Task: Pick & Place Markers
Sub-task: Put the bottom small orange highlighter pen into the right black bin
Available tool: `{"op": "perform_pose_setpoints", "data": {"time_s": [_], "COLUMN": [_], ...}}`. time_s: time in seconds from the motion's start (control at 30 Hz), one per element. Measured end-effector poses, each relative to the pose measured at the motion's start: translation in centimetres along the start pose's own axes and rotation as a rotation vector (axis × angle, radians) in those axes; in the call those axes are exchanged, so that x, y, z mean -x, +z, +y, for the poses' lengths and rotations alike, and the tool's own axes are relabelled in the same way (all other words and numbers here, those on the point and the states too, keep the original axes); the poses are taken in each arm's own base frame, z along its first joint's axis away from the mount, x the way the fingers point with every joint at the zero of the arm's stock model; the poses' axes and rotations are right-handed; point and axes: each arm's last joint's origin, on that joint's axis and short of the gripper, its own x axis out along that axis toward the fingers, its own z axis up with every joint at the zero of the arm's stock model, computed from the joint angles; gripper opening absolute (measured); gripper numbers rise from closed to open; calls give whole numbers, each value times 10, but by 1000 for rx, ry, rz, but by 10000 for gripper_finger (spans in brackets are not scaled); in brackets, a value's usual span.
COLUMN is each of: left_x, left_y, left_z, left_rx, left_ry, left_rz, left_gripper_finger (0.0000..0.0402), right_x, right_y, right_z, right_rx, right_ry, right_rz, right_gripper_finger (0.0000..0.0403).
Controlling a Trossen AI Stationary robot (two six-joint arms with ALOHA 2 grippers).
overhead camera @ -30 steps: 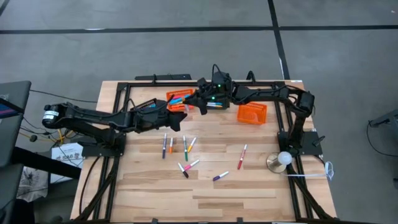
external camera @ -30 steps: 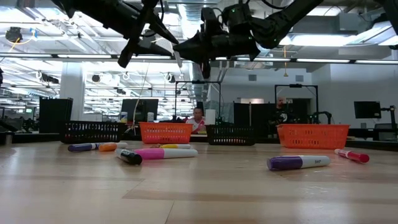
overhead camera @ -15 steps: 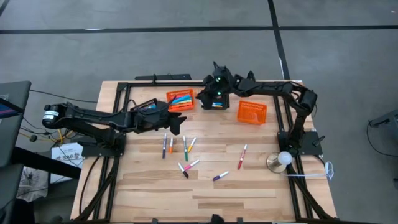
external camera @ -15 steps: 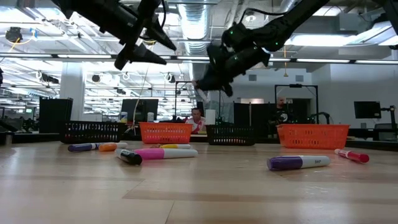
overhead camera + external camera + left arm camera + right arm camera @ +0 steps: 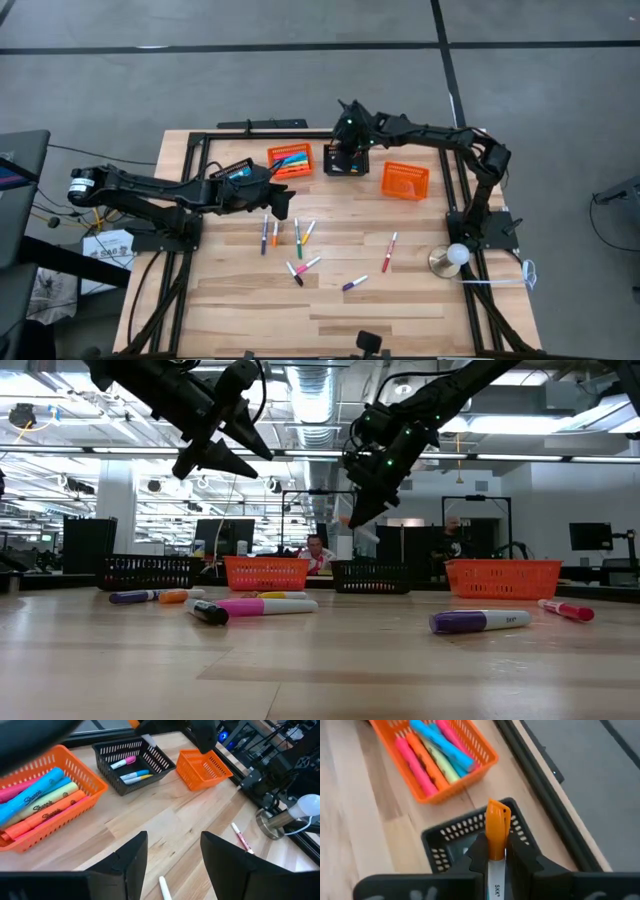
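Right gripper (image 5: 496,851) clamping orange-capped marker (image 5: 496,827), hovering over black basket (image 5: 440,840) at twelve o'clock; left gripper (image 5: 172,851) hanging agape, empty.

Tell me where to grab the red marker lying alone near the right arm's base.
Take the red marker at mid-barrel, with the gripper coming straight down and closing across its thin width. It lies flat, with nothing close along either long side.
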Motion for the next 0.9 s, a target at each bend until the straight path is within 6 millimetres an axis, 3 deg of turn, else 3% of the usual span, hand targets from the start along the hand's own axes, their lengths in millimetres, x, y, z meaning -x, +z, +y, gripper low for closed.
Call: {"op": "perform_pose_setpoints", "data": {"time_s": [0.3,0.6,0.9], "left_x": [0,0,-1], "left_y": [0,0,-3], "left_z": [0,0,3], "left_rx": [-1,4,0], "left_ry": [1,7,27], "left_rz": [1,1,1], "left_gripper_finger": [179,177,176], "right_x": [-7,-52,-77], "right_y": [-9,-13,-20], "right_z": [-3,-5,-9], "right_rx": [96,109,112], "right_ry": [-2,35,69], "right_rz": [78,207,338], "right_gripper_finger": [33,39,42]}}
